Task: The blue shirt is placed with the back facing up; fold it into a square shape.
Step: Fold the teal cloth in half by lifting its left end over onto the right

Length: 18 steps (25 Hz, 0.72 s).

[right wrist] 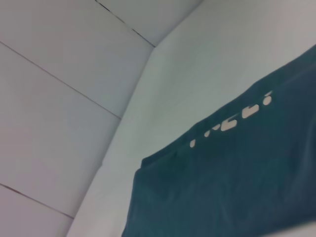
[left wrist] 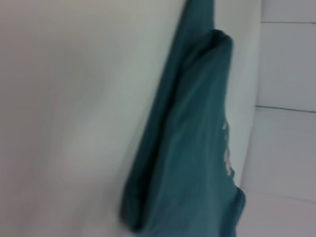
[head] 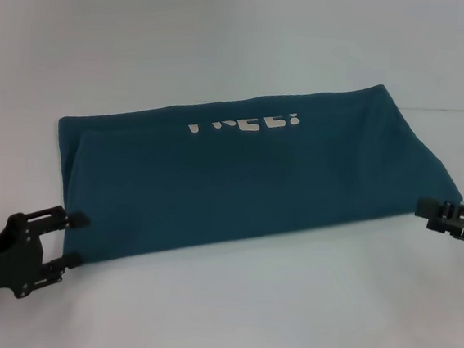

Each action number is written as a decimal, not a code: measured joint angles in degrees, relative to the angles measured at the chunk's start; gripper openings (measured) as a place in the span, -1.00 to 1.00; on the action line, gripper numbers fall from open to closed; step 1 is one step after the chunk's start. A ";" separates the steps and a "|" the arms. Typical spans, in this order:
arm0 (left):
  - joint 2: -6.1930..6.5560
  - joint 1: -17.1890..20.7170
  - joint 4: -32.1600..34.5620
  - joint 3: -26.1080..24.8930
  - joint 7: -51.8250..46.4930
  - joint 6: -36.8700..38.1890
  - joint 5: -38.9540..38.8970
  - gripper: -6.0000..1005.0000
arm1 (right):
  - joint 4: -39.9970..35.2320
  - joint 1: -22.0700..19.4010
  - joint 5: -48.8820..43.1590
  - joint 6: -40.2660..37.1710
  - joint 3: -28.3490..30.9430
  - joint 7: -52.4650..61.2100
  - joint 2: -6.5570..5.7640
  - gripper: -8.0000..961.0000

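The blue shirt [head: 256,184] lies on the white table as a long folded band running from near left to far right. Part of its white lettering [head: 245,124] shows along the far fold. It also shows in the left wrist view [left wrist: 187,148] and the right wrist view [right wrist: 237,173]. My left gripper [head: 76,241] is open at the shirt's near-left end, its two fingertips reaching the cloth's edge. My right gripper [head: 427,216] is at the shirt's near-right corner, well above its edge.
The white table [head: 284,311] stretches around the shirt, with bare surface in front of it and behind it. A table seam or edge [head: 460,110] runs at the far right. White wall panels [right wrist: 59,98] show in the right wrist view.
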 joint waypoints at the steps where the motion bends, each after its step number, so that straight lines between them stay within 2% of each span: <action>1: -0.01 0.01 -0.37 0.03 -0.22 -0.67 0.29 0.32 | 0.00 0.00 -0.38 0.03 0.15 -0.02 0.00 0.72; 18: -0.12 0.70 -1.05 -0.38 -1.36 -5.48 3.54 0.32 | -0.02 -0.49 -0.56 -0.01 0.39 0.49 0.02 0.72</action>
